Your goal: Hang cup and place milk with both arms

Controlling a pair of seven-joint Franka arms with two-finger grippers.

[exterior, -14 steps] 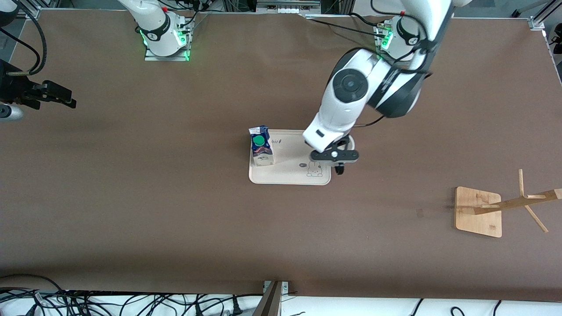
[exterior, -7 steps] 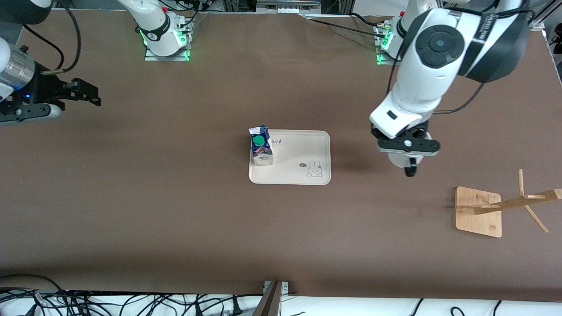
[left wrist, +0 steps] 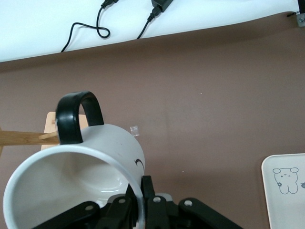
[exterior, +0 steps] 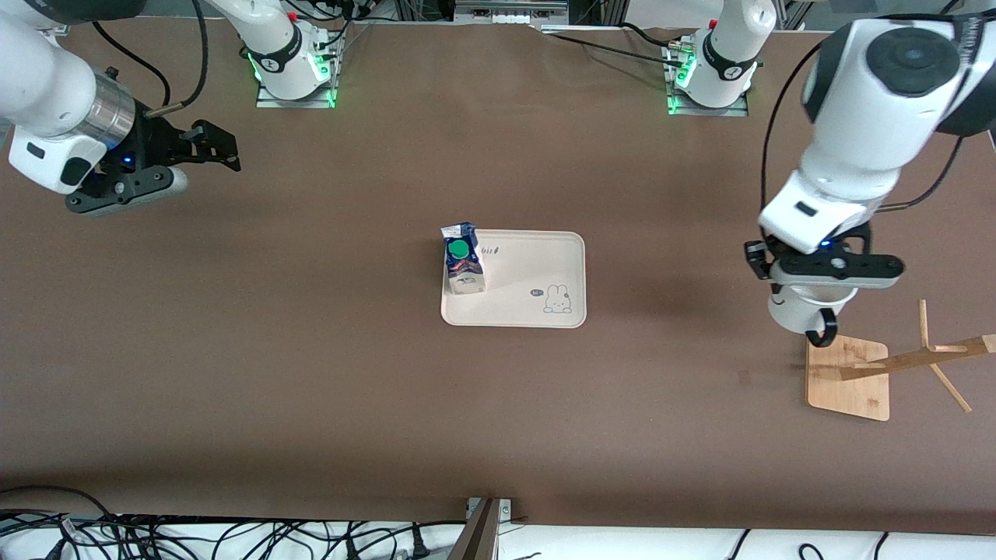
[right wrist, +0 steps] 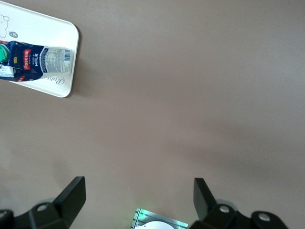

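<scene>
A wide table covered in matte brown is seen throughout. Along its edge nearest the front camera, a white floor strip strewn with black cables is shown. Aluminium framing (partly cropped) is visible past the table's top edge.

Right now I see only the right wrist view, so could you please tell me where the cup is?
Observer: The left claw is shut on the cup, holding it in the air beside the wooden rack.
Operator: Where is its handle?
Observer: The black handle hangs over the edge of the rack's base, not yet on a peg.
Operator: Is my claw near the tray?
Observer: No, the right claw hangs open toward the right arm's end, well apart from the tray where the milk stands.
</scene>
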